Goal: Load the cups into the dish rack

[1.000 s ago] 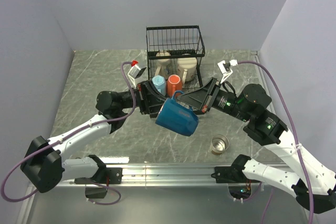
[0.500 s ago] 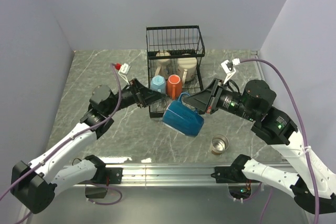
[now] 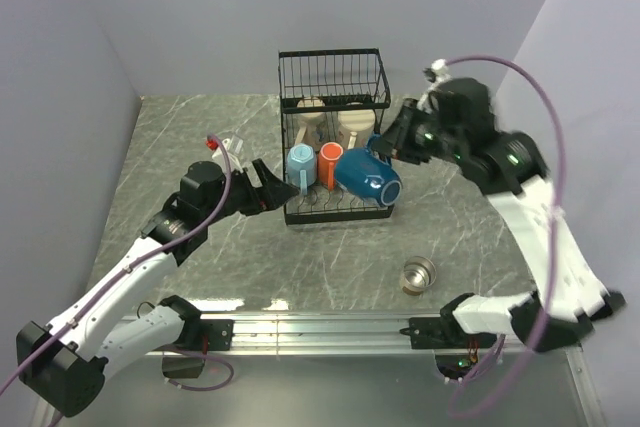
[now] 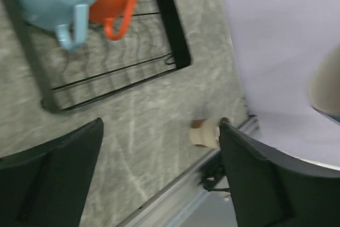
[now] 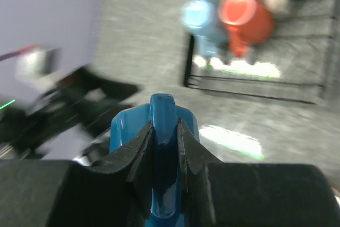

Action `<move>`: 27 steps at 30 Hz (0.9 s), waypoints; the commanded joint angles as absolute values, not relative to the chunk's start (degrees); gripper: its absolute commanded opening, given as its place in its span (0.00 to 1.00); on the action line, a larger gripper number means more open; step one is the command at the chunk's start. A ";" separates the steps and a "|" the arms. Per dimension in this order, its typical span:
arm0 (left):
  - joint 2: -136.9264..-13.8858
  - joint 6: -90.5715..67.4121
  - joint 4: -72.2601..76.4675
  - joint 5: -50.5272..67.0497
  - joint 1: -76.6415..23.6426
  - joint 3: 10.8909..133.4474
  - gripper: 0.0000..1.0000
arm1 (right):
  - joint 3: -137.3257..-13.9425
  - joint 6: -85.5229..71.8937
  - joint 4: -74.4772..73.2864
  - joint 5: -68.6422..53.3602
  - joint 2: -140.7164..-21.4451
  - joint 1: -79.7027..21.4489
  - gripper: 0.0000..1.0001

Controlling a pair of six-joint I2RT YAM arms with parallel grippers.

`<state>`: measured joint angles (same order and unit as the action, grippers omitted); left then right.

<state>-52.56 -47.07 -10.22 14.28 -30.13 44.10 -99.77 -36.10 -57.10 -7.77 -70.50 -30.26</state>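
My right pincer (image 3: pixel 384 150) is closed narrowly on the handle of the dark blue mug (image 3: pixel 366 175). In the right wrist view, my two black fingers (image 5: pixel 141 150) press on either side of the blue handle, with no gap showing between pad and handle. The mug hangs just beneath and ahead of this pincer, tipped on its side over the low tray end of the dish rack (image 3: pixel 335 215). I cannot tell whether it touches the wires. Just beside it, away from my right pincer, the orange mug (image 3: pixel 331 162) and the light blue mug (image 3: pixel 300 162) sit side by side in the tray. Beyond them, two cream mugs (image 3: pixel 357 128) stand at the back of the tray.

My left pincer (image 3: pixel 274 185) is spread wide and holds nothing. It hovers above the table (image 3: pixel 190 137), just off the rack's edge, with its tips pointing at the light blue mug. In the left wrist view, both mugs lie ahead of its fingers (image 4: pixel 50 171), handles towards them.

The small steel cup (image 3: pixel 419 273) stands on the table well below and behind my right pincer, apart from the rack.
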 commanded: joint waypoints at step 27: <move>-51.68 -37.97 -15.03 14.32 -29.79 42.81 0.95 | -115.84 -36.39 -69.43 0.18 -118.38 -19.86 0.00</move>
<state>-51.29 -38.37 -18.92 11.84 -30.06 43.59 -118.04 -34.85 -66.89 1.96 -117.27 -20.36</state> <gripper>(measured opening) 0.955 0.251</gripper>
